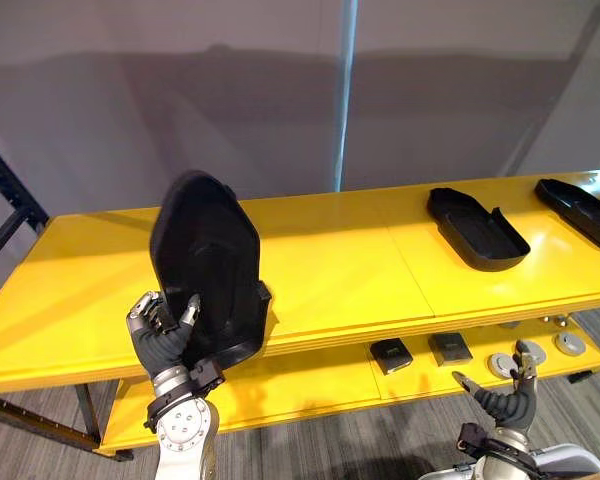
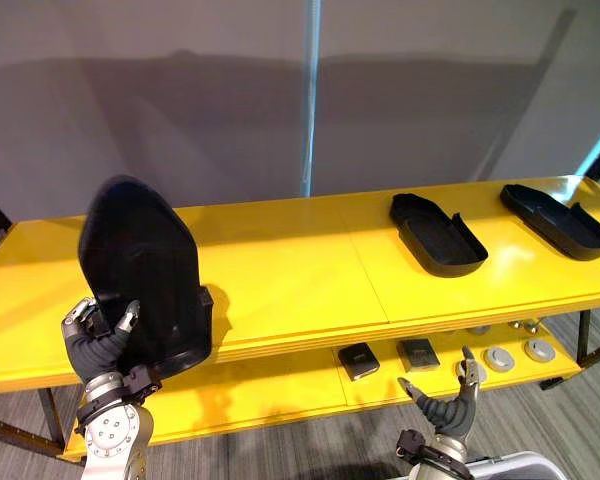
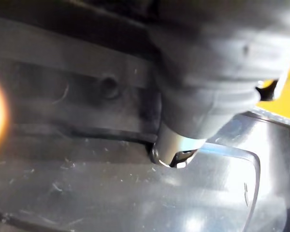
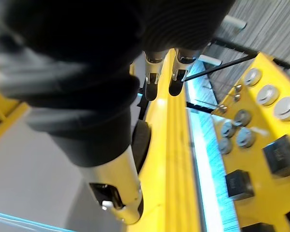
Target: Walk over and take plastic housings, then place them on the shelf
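A large black plastic housing [image 1: 205,260] is held up in the air over the front left of the yellow shelf's top board [image 1: 330,270]. My left hand [image 1: 165,335] is shut on its lower edge, fingers curled round the rim. In the left wrist view the housing's glossy inner face [image 3: 87,183] lies right against my hand [image 3: 183,140]. Two more black housings lie flat, hollow side up, on the top board at the right: one [image 1: 477,228] nearer the middle, another [image 1: 583,212] by the right end. My right hand [image 1: 505,395] hangs low in front of the lower board, open and holding nothing.
The lower yellow board [image 1: 310,385] carries four small black boxes [image 1: 391,354] and several round grey discs [image 1: 503,364] towards the right. A grey wall stands behind the shelf. Grey carpet lies below. A dark metal frame [image 1: 0,190] stands at the far left.
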Available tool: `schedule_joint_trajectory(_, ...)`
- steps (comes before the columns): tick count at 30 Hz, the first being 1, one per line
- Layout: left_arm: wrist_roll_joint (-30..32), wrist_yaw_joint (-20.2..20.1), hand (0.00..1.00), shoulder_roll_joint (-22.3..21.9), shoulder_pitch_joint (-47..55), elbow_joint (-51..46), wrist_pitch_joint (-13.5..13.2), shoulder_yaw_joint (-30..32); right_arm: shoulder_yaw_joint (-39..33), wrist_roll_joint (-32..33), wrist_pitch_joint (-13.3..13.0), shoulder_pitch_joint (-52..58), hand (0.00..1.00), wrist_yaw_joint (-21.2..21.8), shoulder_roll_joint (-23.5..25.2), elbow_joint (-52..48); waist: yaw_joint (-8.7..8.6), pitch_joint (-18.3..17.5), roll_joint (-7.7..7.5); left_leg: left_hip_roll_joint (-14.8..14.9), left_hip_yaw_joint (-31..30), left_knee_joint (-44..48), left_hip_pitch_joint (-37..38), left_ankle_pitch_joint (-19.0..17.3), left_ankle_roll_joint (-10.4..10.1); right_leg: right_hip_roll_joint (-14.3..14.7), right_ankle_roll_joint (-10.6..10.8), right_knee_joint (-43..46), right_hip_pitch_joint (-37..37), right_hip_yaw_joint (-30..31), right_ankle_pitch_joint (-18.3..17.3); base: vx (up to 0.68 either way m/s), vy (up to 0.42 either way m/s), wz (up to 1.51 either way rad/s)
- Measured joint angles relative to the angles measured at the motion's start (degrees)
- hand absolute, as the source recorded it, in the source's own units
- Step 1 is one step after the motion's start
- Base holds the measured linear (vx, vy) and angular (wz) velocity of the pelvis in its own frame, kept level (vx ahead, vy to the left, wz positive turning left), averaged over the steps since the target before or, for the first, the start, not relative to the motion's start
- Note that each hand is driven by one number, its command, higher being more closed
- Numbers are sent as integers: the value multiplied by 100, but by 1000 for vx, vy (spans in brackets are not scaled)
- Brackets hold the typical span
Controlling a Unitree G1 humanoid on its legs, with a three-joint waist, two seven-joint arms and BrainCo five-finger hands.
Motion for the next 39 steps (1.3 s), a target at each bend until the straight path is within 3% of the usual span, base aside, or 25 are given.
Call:
schedule_joint_trajectory(1,-422,-84,100,-2,-153,89,-20,-12,-14,13,-17,7,0,85,-146,-63,-37,-31,152,147,15,-527,80,583,-210,61,137,6,-78,82,-28,68,268,-40)
schedule_joint_trajectory(3,-846,-143,100,151,-310,321,-29,-104,14,59,-36,154,0,205,-42,-248,-72,-44,45,-46,299,-758,228,636,-129,-128,218,20,-163,249,-32,38,218,-41)
schedule_joint_trajectory(6,-1637,-146,100,407,-529,569,-29,-221,89,90,-61,277,0,328,14,-418,-211,-51,13,-284,659,-997,323,691,7,-346,344,6,-374,563,24,31,215,-45)
schedule_joint_trajectory(10,-2753,-150,100,622,-1171,1078,-27,-476,434,85,-44,420,0,494,-8,-419,-359,-55,3,-327,947,-1093,364,671,40,-380,524,-146,-475,824,149,31,106,-38)
schedule_joint_trajectory(15,-3581,-162,100,911,-2433,2309,180,-1102,1115,82,12,577,0,648,-382,-384,-590,-55,3,-318,1041,-1275,393,729,34,-321,532,-208,-551,921,208,14,19,-13)
schedule_joint_trajectory(24,-3874,-289,100,1732,-4720,4736,667,-1538,1912,-35,97,559,0,806,-679,-96,-720,122,-33,-352,1094,-1427,154,900,78,-356,556,-220,-892,979,318,-6,3,-3)
schedule_joint_trajectory(30,-3297,-274,100,2070,-5717,6340,1170,-1551,2256,-45,104,387,0,822,-682,-87,-872,478,-131,-393,1078,-1525,103,1039,108,-379,562,-223,-976,975,397,-51,11,2)
schedule_joint_trajectory(35,-2795,-191,100,2123,-6073,6596,1371,-1353,2379,-44,104,367,0,851,-682,40,-891,611,-168,-433,1083,-1601,93,1106,127,-405,575,-225,-1020,982,415,-14,17,0)
schedule_joint_trajectory(36,-2672,-122,0,2146,-6096,6597,1383,-1309,2402,-44,104,385,0,854,-678,40,-907,639,-168,-435,1083,-1605,90,1109,128,-407,576,-225,-1024,982,416,0,0,0)
schedule_joint_trajectory(39,-2488,10,0,2166,-6173,6610,1437,-1233,2423,-44,104,379,0,853,-680,39,-910,654,-169,-442,1077,-1626,39,1136,134,-408,574,-225,-1080,977,424,9,22,1)
